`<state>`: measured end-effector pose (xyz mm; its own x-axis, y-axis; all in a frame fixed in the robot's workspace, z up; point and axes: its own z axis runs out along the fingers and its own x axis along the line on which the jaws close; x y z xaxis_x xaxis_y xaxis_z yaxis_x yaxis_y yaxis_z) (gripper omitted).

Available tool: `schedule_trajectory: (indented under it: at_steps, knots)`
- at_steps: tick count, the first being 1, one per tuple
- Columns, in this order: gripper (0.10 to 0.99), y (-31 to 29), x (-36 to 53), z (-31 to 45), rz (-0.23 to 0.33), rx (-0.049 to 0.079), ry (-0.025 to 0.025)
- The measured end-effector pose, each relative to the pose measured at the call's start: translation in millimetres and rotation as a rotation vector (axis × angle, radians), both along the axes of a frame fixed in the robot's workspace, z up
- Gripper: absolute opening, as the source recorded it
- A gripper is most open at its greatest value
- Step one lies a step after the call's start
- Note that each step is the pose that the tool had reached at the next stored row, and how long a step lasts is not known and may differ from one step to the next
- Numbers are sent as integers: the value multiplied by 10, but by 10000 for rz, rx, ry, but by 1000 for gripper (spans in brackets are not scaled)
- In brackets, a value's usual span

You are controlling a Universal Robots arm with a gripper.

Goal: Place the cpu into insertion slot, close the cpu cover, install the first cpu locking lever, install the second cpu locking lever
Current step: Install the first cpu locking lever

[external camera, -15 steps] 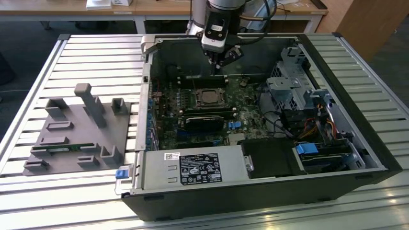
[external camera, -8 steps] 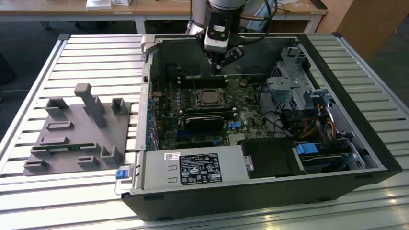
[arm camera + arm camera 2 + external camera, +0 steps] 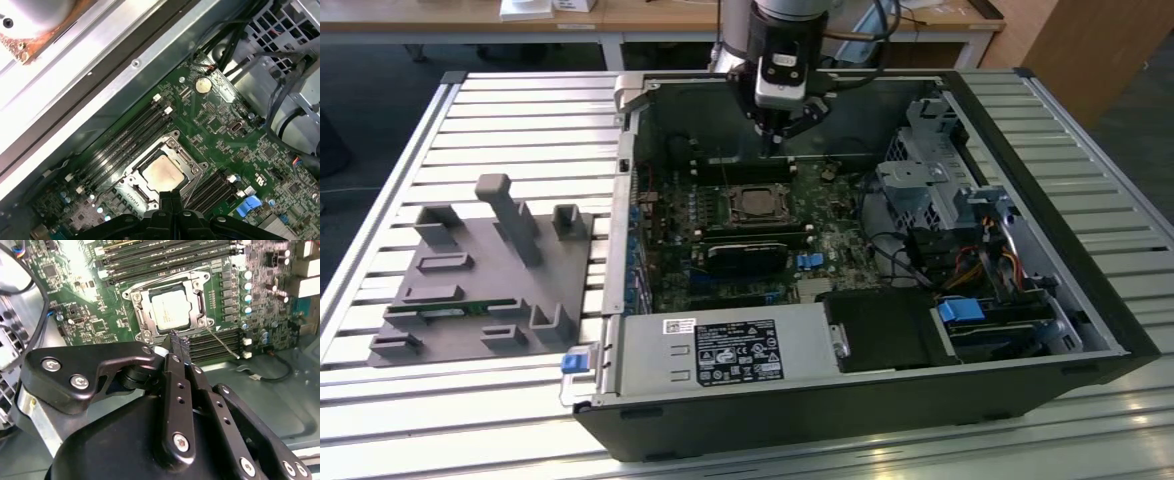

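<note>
The jaws are pressed together and empty. Just below their tips the cpu (image 3: pixel 170 310) sits in the insertion slot (image 3: pixel 201 301), with the cpu cover (image 3: pixel 144 320) seemingly down over it.

Silvery square cpu (image 3: pixel 170 310) flat in the insertion slot (image 3: pixel 131 294), silver cpu cover (image 3: pixel 144 315) flat around it.

Slatted aluminium table (image 3: pixel 494 110) under even light, a wooden desk (image 3: pixel 654 17) running along behind it, a wooden panel (image 3: pixel 1101 45) at the exterior view's right, dark floor (image 3: pixel 380 80) at the exterior view's left.
</note>
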<state>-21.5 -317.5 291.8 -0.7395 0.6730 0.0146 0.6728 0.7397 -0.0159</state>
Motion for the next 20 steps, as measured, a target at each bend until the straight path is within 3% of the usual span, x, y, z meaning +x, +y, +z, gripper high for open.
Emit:
schedule_trajectory:
  at_steps: [15, 20]
  knots:
    - [118, 0, 0, -1, 2595, -1, -5]
    - [118, 0, 0, -3, 3372, -4, -32]
